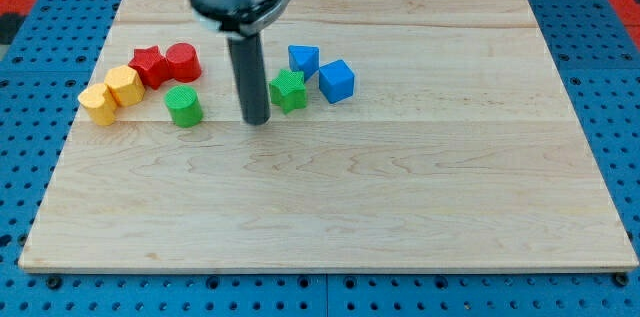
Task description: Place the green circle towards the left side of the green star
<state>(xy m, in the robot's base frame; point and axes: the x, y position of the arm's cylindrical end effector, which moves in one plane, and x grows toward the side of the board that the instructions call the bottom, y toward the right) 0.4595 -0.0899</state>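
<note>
No fingers on this rig — my tip (257, 120) sits between green circle (184, 106) and green star (288, 90), gripping nothing — next, I judge, swing left of the circle and nudge it starward.

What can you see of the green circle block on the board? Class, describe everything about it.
The green circle is a short, upright cylinder of matte green, plastic-looking material with a flat round top. It stands on the wooden board in the view's left half, touching nothing. The red blocks lie just above it, the yellow ones to its left. My tip is to its right, between it and the green star, clear of the circle.
</note>
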